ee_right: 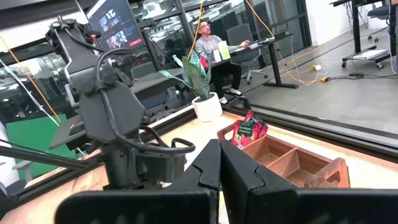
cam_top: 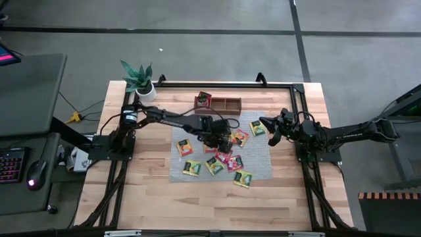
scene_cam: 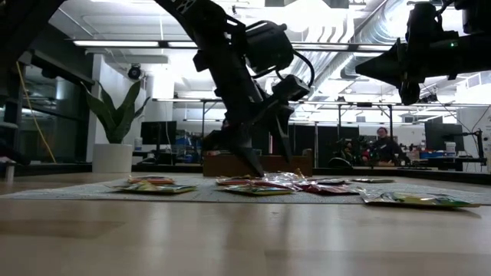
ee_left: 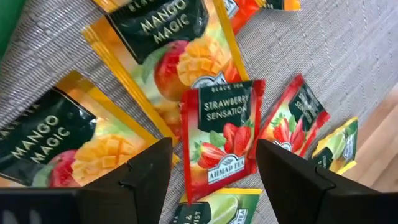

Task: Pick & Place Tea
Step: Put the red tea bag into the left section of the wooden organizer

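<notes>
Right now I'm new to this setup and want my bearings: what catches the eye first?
The left gripper, jaws open, poised over a red strawberry sachet among bright tea sachets scattered on the grey mat mid-table. Behind the mat, a wooden tray holds red sachets in one end compartment. The right gripper waits shut at the mat's right edge.

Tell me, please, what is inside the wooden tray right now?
The tray holds red sachets standing in one end compartment. The two other compartments look bare in the right wrist view, though their near corners are hidden behind the walls.
</notes>
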`<state>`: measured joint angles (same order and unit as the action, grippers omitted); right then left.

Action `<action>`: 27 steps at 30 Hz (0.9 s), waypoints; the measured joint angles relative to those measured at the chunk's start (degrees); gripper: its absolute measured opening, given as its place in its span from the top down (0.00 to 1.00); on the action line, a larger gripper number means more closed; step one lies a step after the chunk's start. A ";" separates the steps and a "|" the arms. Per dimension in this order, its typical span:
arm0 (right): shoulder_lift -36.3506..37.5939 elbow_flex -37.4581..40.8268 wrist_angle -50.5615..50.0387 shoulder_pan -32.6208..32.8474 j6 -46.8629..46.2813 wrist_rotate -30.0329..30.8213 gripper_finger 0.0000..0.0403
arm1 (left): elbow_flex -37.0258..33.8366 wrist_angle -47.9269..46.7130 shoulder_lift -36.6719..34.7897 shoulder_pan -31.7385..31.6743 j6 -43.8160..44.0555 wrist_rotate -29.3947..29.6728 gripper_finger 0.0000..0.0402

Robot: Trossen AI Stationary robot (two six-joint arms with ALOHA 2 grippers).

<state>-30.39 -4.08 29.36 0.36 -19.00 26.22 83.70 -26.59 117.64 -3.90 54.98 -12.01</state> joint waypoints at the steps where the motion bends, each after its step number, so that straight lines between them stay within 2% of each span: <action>1: 0.00 0.00 0.00 0.02 0.00 -0.02 1.00 | 0.00 0.00 0.00 0.31 0.37 0.39 0.43; 11: -0.02 0.00 0.02 0.02 0.00 -0.02 1.00 | 0.00 0.46 0.00 0.92 0.91 0.74 0.43; 14: 0.00 0.00 0.02 0.00 0.00 0.00 1.00 | 0.16 2.03 1.97 1.11 2.21 1.47 0.43; 19: -0.01 0.00 -0.01 0.02 0.00 -0.01 1.00 | 0.07 3.68 2.55 1.09 2.75 -1.55 0.43; 27: 0.00 0.00 -0.02 0.00 0.00 0.00 1.00 | 0.63 5.49 4.15 1.33 4.46 -1.67 0.45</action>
<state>-30.39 -4.08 29.34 0.36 -19.00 26.21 84.33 -21.10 121.80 -2.57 59.44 -13.68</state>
